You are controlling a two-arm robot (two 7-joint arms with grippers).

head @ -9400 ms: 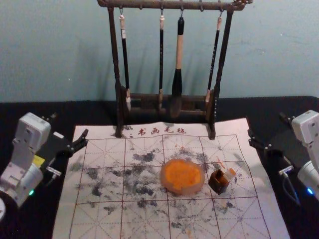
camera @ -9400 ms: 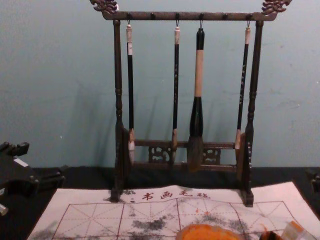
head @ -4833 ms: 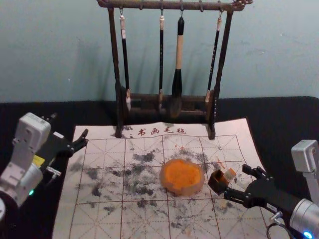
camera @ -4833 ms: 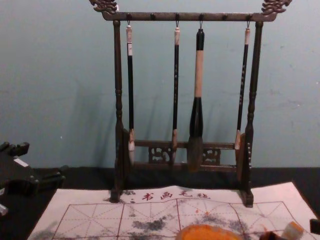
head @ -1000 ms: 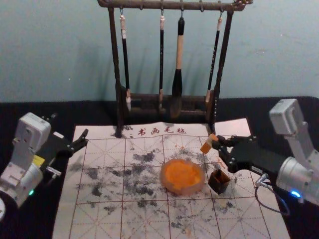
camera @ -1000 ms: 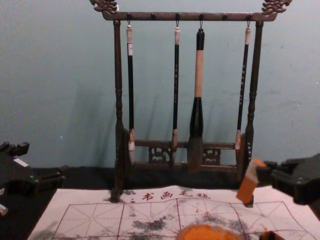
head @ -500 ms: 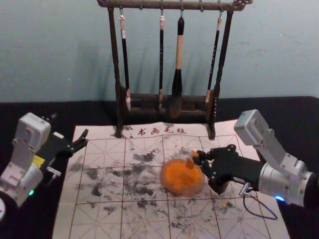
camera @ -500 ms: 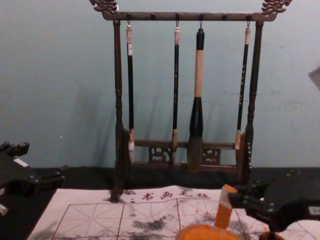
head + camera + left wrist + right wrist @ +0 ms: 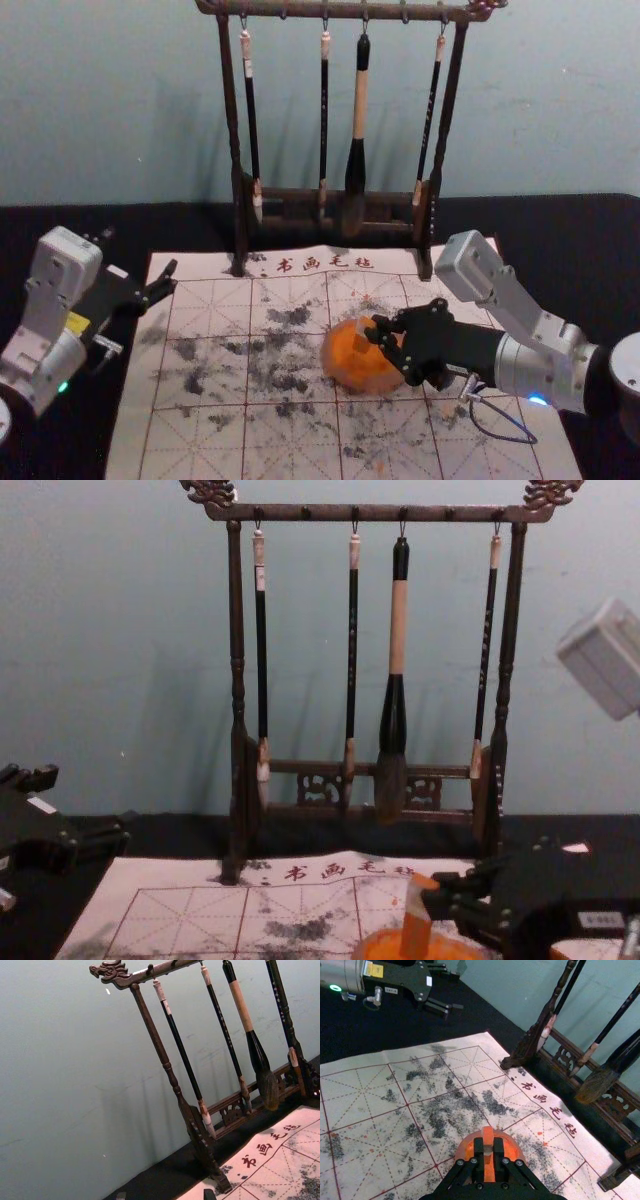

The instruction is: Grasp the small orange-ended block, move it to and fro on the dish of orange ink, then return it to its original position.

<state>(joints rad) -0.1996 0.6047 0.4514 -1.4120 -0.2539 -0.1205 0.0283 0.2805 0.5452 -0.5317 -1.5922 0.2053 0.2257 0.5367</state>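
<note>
we see the small block (image 9: 416,925), both ends orange around a pale band, nearly upright and clamped in the right claw (image 9: 376,329), toward twelve o'clock on the ink dish (image 9: 350,385). the chest view shows us its lower end at the dish; the left wrist view, the brush rack's carved dragon head (image 9: 111,970). the left claw (image 9: 140,252) is idle at ten o'clock, prongs apart. a gridded, blotched sheet (image 9: 200,440) lies on the black tabletop (image 9: 545,235), a blue-grey wall (image 9: 540,100) behind.
</note>
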